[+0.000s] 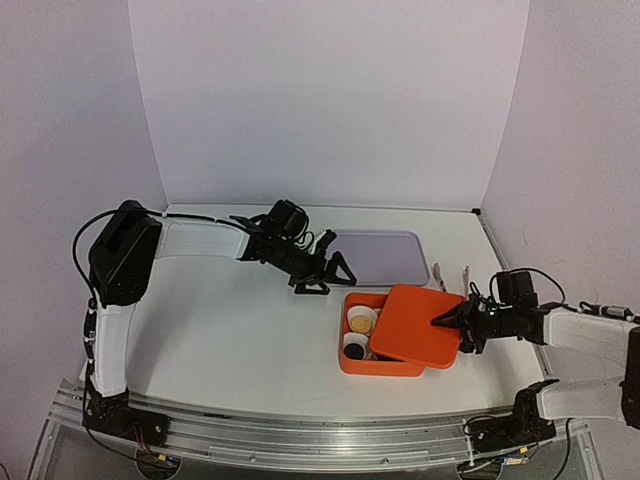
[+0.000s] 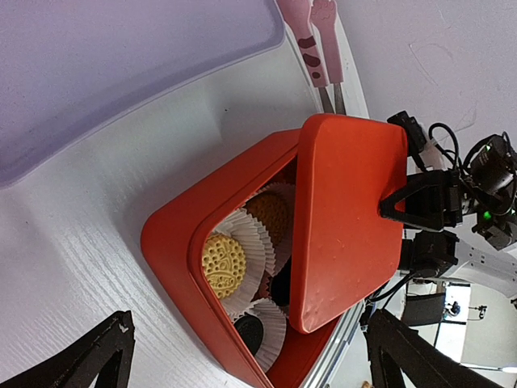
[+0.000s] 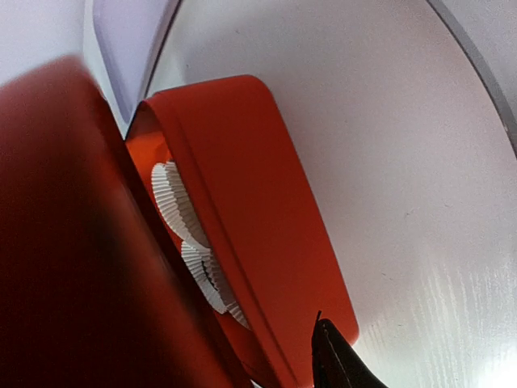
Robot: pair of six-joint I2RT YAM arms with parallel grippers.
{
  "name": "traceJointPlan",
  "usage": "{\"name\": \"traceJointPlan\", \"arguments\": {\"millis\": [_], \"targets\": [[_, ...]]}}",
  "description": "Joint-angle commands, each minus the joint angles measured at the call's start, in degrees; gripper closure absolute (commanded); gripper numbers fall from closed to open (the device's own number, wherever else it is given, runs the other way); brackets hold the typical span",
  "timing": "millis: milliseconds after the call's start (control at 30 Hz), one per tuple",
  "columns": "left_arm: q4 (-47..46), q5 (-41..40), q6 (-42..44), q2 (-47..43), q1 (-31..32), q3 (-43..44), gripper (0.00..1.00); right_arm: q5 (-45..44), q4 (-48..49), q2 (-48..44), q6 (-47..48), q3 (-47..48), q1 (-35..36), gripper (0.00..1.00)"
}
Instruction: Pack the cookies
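Note:
An orange box (image 1: 351, 366) (image 2: 174, 242) holds cookies in white fluted paper cups (image 3: 174, 202). A yellow cookie (image 2: 224, 263) (image 1: 360, 322), a golden-brown one (image 2: 271, 214) and two black ones (image 2: 252, 331) (image 1: 354, 351) show; the others are hidden. The orange lid (image 1: 425, 325) (image 2: 347, 210) lies askew and tilted over the box's right part. My right gripper (image 1: 458, 330) (image 2: 416, 226) straddles the lid's right edge, open; its lower finger (image 3: 335, 360) stands apart from the lid (image 3: 56, 242). My left gripper (image 1: 325, 275) (image 2: 250, 364) hovers wide open behind and left of the box, holding nothing.
A lavender tray (image 1: 385, 255) (image 2: 121, 73) lies behind the box. Pink tongs (image 1: 450, 275) (image 2: 319, 40) rest on the table to the tray's right. A metal rail (image 1: 300, 435) runs along the near edge.

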State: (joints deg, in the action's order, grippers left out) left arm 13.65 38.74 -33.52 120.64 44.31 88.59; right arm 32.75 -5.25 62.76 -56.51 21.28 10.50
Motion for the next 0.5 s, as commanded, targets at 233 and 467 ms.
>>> {"name": "traceJointPlan", "arguments": {"millis": [233, 467], "targets": [[0.14, 1.66, -0.10, 1.22, 0.57, 3.82, 0.00, -1.08, -4.02, 3.41, 3.65, 4.05, -0.34, 0.52], [-0.64, 2.48, -0.21, 1.36, 1.13, 3.79, 0.00, 0.20, -4.49, 7.53, 4.96, 5.28, -0.35, 0.43]]}}
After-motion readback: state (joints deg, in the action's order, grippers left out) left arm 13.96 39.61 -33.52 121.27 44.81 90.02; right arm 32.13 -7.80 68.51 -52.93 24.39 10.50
